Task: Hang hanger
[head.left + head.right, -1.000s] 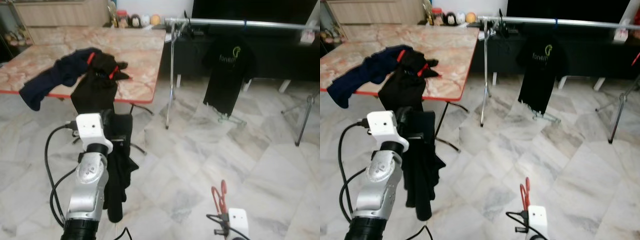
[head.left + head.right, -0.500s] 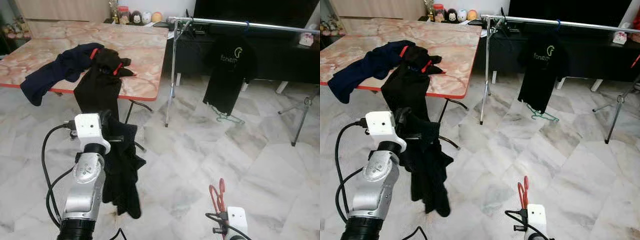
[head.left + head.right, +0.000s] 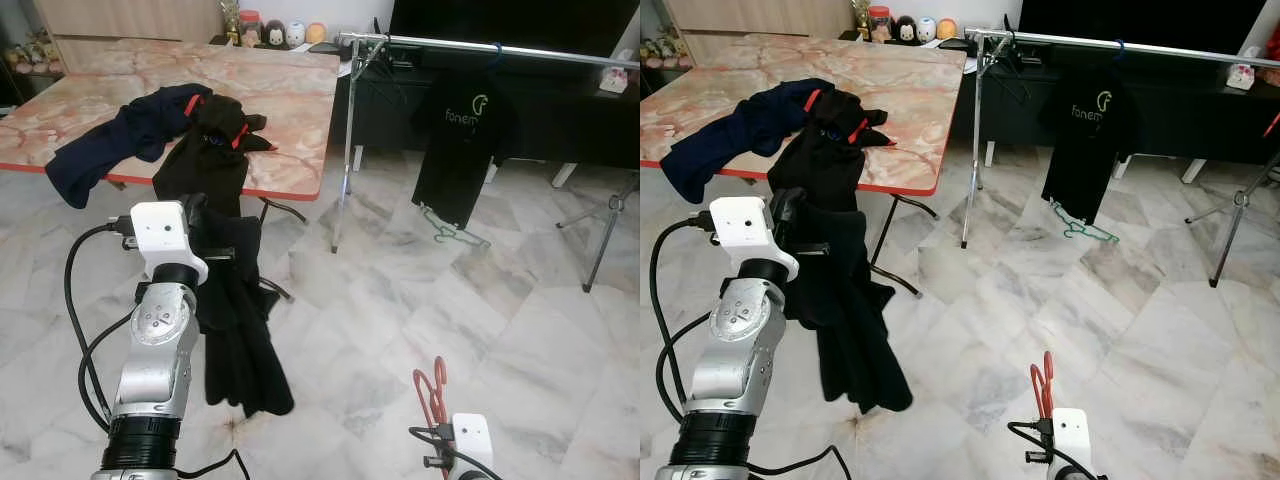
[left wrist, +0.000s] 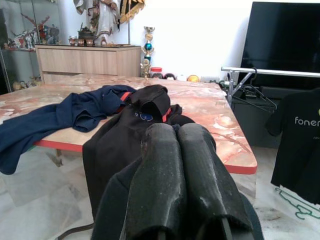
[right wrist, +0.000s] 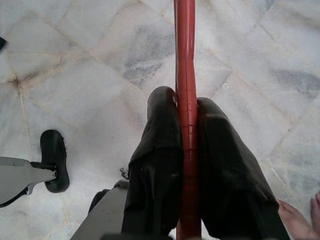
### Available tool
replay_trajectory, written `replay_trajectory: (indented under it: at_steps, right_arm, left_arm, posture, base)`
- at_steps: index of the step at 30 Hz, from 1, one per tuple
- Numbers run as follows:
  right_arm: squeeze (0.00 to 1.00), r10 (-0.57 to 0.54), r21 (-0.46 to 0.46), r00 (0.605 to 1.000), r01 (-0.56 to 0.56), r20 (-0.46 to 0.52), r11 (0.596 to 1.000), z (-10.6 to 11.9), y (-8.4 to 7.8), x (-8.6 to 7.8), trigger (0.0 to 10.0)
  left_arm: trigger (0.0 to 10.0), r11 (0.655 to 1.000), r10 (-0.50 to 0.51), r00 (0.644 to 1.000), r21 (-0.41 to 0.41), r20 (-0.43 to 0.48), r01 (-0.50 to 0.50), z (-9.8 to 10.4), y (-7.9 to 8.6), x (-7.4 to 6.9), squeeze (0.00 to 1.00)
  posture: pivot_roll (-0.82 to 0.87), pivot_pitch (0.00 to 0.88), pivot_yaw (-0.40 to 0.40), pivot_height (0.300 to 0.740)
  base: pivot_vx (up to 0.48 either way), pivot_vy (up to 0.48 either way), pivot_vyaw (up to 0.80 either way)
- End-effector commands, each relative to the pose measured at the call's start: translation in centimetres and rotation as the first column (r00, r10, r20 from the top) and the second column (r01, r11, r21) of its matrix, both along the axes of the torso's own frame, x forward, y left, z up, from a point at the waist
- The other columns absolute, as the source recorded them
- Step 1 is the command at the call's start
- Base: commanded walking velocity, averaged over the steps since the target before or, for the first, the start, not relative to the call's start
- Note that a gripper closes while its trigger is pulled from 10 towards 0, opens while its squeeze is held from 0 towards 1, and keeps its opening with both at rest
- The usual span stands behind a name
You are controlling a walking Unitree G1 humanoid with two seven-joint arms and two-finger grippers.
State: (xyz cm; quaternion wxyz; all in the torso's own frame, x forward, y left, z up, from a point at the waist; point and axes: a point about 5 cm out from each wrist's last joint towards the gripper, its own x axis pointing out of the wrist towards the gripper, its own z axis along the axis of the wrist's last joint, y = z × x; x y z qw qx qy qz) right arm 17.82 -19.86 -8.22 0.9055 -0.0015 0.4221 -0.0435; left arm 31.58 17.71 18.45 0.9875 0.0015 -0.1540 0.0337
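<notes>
So: clothes heaped on the marble table [image 3: 290, 110], one tee on the rack [image 3: 480, 46]

Left gripper [image 4: 182, 165] is pinched tight on a black garment [image 3: 235, 320] dangling toward the floor; right gripper [image 5: 186, 150] is clamped around the red hanger [image 3: 432, 385], low at bottom right.

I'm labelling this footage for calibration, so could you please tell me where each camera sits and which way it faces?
Left eye, right eye: on the head, looking forward and down at marble floor, table and clothes rail; left arm carries a black garment.
Left wrist: along the shut left gripper, facing the table.
Right wrist: down at the floor, right gripper clamping a red hanger.
Shared: the black T-shirt on the rail appears in head and left wrist views.
</notes>
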Motion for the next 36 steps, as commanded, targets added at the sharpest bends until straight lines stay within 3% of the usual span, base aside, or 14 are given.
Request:
replay_trajectory:
  at_steps: [1,27,36]
  right_arm:
    - [0.00,-0.001,-0.004,1.000,0.001,0.002,1.000,0.1,-0.3,0.1,10.0]
    - [0.00,0.034,0.007,0.999,-0.034,-0.007,0.999,0.1,-0.2,0.1,10.0]
    - [0.00,0.029,0.012,1.000,-0.029,-0.005,0.999,0.1,-0.1,0.2,10.0]
  left_arm:
    - [10.0,1.000,-0.014,0.998,0.006,0.069,0.014,1.8,-0.3,0.1,0.00]
    - [10.0,0.999,-0.040,0.996,0.027,0.081,0.038,2.4,-0.5,0.5,0.00]
    - [10.0,0.997,-0.047,0.986,0.073,0.160,0.036,5.5,0.2,2.1,0.00]
  posture:
    - [0.02,0.046,-0.050,0.740]
    - [0.02,0.030,-0.041,0.740]
    - [0.03,0.022,-0.033,0.740]
  base:
    - [0.244,0.000,0.00]
    - [0.292,0.000,0.00]
    - [0.317,0.000,0.00]
